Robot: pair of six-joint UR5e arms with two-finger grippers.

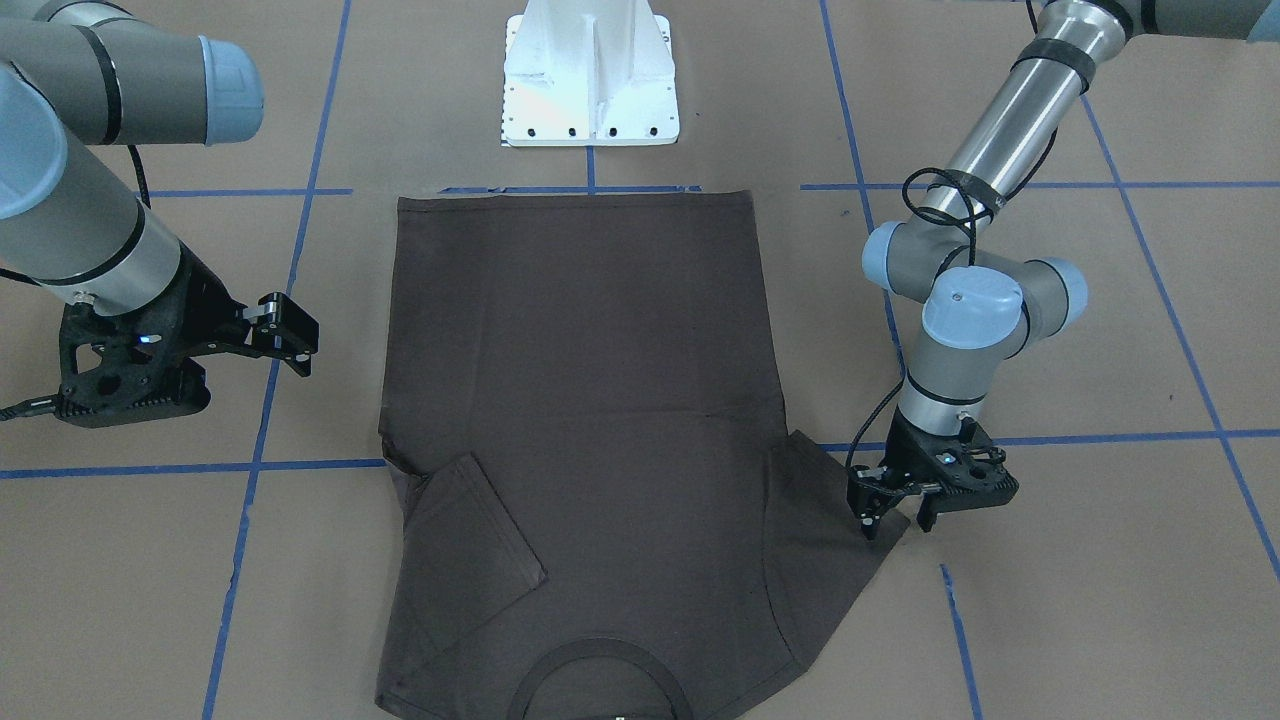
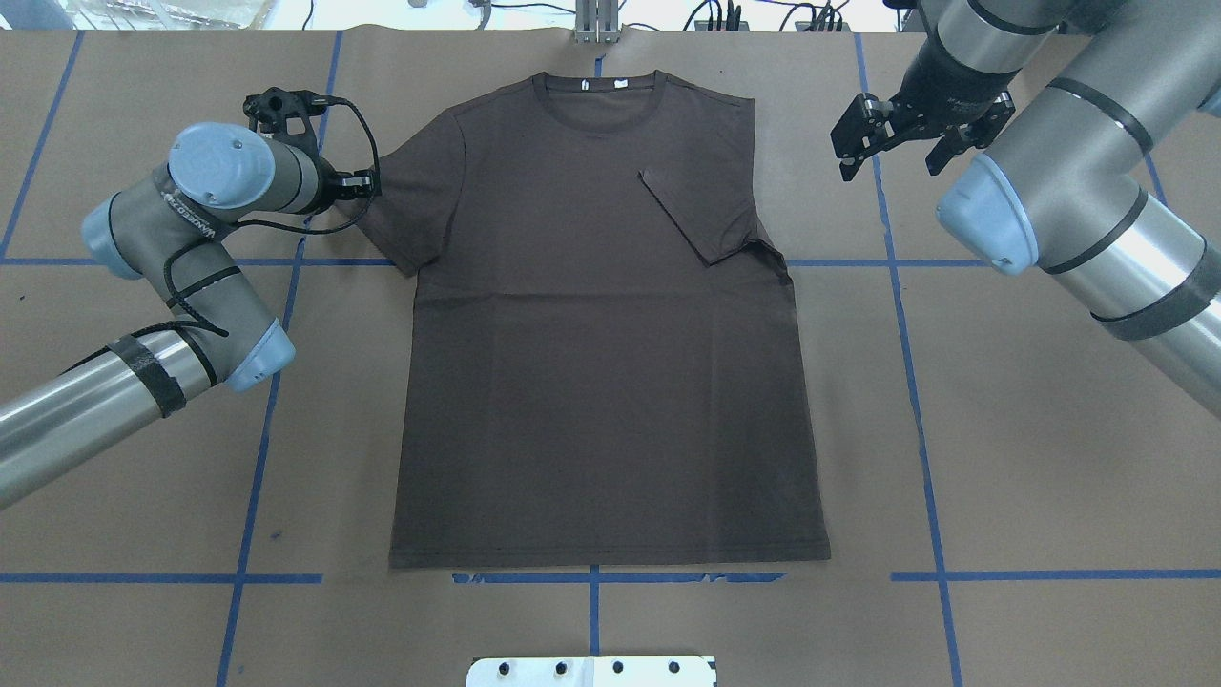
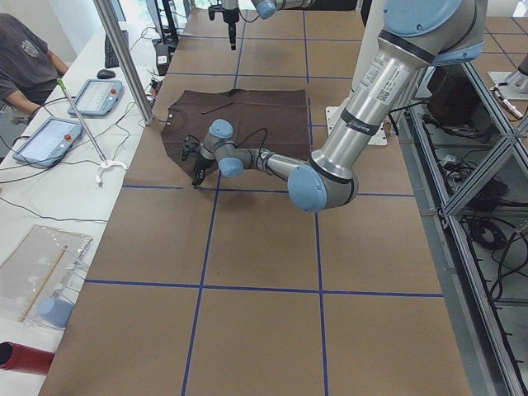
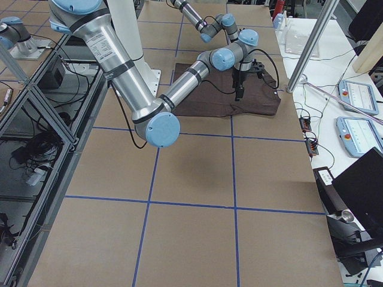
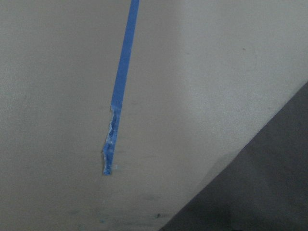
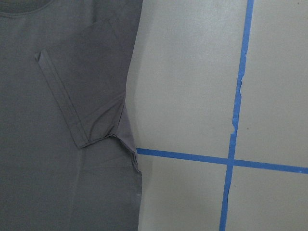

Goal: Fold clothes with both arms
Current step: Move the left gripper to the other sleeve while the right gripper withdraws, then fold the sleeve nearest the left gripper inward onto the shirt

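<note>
The dark grey-brown T-shirt lies flat on the brown table, collar at the far side. Its sleeve on my right is folded in over the chest; it also shows in the right wrist view. The sleeve on my left lies spread out. My left gripper is low at that sleeve's outer edge, jaws apart, holding nothing. The left wrist view shows only the sleeve's edge and table. My right gripper is open and empty above the table, right of the shirt.
The white pedestal base stands at the shirt's hem side. Blue tape lines grid the table. Beyond the collar side stand a metal post, a side table with tablets and a seated person.
</note>
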